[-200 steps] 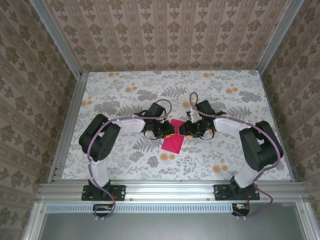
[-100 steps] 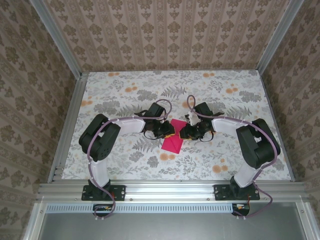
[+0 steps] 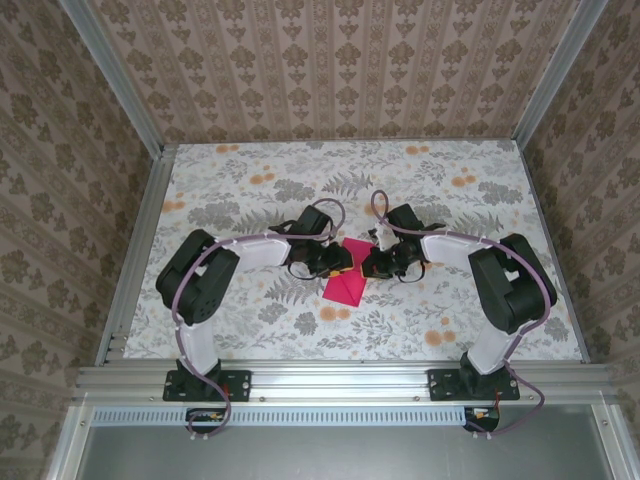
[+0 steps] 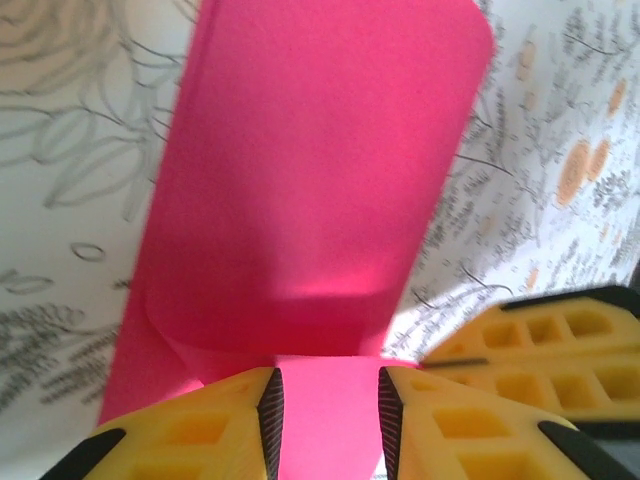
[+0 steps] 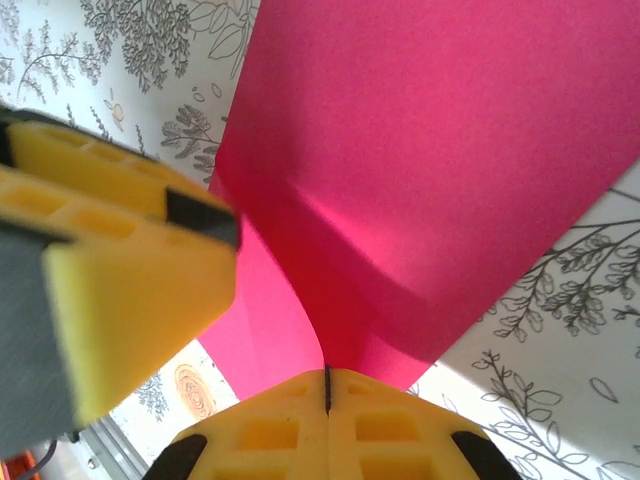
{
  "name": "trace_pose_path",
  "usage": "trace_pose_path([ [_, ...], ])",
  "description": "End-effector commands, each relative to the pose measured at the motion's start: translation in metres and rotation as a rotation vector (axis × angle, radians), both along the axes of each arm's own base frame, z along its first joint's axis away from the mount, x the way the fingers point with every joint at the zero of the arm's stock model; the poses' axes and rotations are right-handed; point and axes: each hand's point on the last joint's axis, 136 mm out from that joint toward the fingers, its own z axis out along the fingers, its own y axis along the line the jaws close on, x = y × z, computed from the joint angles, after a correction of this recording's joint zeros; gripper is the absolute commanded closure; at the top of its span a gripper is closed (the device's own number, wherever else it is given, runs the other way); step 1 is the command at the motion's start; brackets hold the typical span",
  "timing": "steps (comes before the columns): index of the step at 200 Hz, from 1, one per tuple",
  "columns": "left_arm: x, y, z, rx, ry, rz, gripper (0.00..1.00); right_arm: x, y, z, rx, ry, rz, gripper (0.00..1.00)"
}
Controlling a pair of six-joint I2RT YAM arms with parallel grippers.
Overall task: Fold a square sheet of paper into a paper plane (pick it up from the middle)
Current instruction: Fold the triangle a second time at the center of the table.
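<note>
My right gripper (image 5: 327, 378), its fingers (image 5: 260, 430) pressed flat together, pinches an edge of the square sheet of paper (image 3: 343, 287) at the middle of the flowered tablecloth (image 3: 450, 310), where the magenta sheet lies bent between my two arms. My left gripper (image 4: 325, 385) faces it from the left, yellow fingers (image 4: 230, 420) spread apart with a strip of the paper showing in the gap, its tips just beside those of the right.
</note>
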Motion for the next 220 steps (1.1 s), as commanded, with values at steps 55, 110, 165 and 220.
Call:
trace_pose_path([
  [55,-0.032,0.008,0.004,0.037,-0.007,-0.048,0.63,0.008,-0.006,-0.010,-0.079,0.001,-0.002,0.94],
  [110,-0.047,0.013,-0.004,0.063,0.026,-0.064,0.60,0.006,-0.006,-0.011,-0.081,0.005,0.000,0.94],
  [165,-0.052,0.020,-0.014,0.105,0.040,-0.066,0.68,0.008,-0.008,-0.014,-0.092,0.003,-0.003,0.95],
  [220,-0.054,0.021,-0.018,0.124,0.050,-0.082,0.75,0.013,-0.007,-0.015,-0.101,-0.001,-0.010,0.94],
])
